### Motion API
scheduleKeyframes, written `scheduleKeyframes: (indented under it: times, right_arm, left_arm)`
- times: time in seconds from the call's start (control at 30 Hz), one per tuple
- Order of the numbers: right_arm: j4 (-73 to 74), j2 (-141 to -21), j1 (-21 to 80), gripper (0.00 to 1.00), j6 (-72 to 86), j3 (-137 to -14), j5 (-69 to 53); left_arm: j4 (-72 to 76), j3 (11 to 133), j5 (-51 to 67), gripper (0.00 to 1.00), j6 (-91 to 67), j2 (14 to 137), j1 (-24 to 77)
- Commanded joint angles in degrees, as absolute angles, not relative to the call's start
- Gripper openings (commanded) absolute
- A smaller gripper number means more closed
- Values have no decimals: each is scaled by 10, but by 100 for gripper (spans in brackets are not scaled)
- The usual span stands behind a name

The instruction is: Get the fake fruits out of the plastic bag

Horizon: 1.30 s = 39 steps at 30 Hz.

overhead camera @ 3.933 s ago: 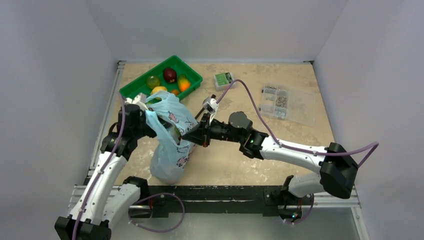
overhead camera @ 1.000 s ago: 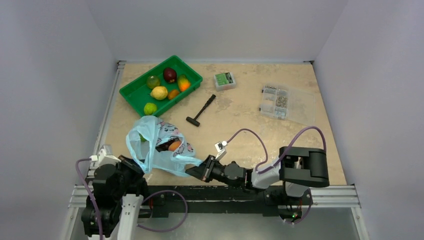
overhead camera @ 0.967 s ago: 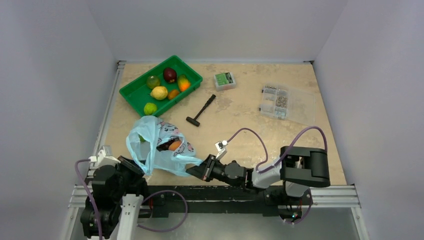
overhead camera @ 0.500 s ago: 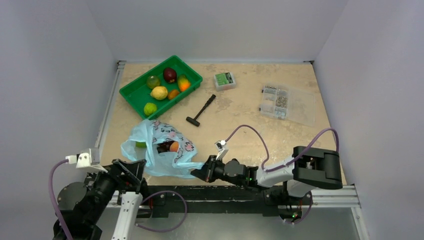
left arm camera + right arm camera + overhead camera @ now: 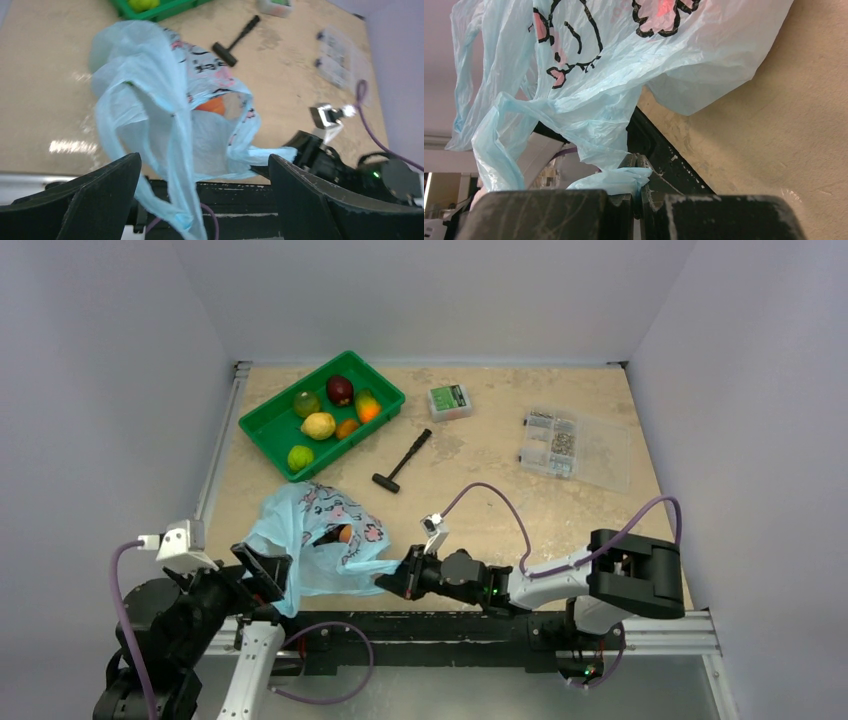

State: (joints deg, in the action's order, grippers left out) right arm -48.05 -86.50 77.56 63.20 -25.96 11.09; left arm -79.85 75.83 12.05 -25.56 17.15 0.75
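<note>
As seen from above, the beige table [image 5: 480, 500] filled most of the view, with my two arms bolted at its near edge. Largest on it was the plastic bag [image 5: 325, 540], pale blue with pink-and-black cartoon prints, slumped near the front left and spread between my two grippers. My right gripper [image 5: 392, 583] lay low at the bag's right corner, and my right wrist camera showed its fingers pressed together on a twist of the plastic. My left gripper [image 5: 268, 575] sat at the bag's left side with its jaws spread wide, and in my left wrist view a loose strip of the bag hung down between them. Behind the bag, toward the far left, stood the green tray [image 5: 268, 450], well apart from the clear organiser box [image 5: 575, 447] at the far right. Between those lay a black hammer [image 5: 402, 461] and, farther back, a small green box [image 5: 449, 400]. Smallest were the fake fruits [image 5: 340, 390]: six rested in the tray, among them a yellow lemon [image 5: 318, 425] and a green one [image 5: 300, 457], while an orange fruit [image 5: 345, 533] showed inside the bag's open mouth.
</note>
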Motion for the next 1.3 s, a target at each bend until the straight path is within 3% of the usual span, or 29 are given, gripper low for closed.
scheduleKeyframes:
  times: [0.0,0.13,0.27,0.43,0.5,0.53,0.83,0.97,1.13,1.2,1.27]
  right_arm:
    - [-452,-831,772,0,606,-279,124]
    - [-441,-822,768,0,598,-283,129]
    - [-436,-825,768,0,594,-290,131]
    - [-423,-823,769,0,580,-301,142]
    - [-414,-822,769,0,574,-301,156]
    - [-407,-823,768,0,571,-303,164]
    - [-409,-873,719,0,643,-267,152]
    - [-401,-880,713,0,680,-216,112]
    - [-311,-850,712,0,643,-218,85]
    - [-221,-818,712,7,594,-253,92]
    - [-130,-777,711,23,545,-294,104]
  left_arm:
    - [-929,774,-76,100,-369,183,5]
    - [-939,726,-72,94,-488,133,4]
    - [-847,625,75,79,-569,89,5]
    - [-765,590,142,45,-605,78,5]
    - [-739,608,86,9,-605,76,5]
    - [-720,618,60,0,-601,79,5]
    - [-536,724,-104,0,-630,185,5]
    - [-566,770,-142,0,-598,212,5]
    - [-620,689,-122,0,-582,157,5]
    - [-631,660,-118,0,-584,125,5]
    - [-645,654,-114,0,-584,108,5]
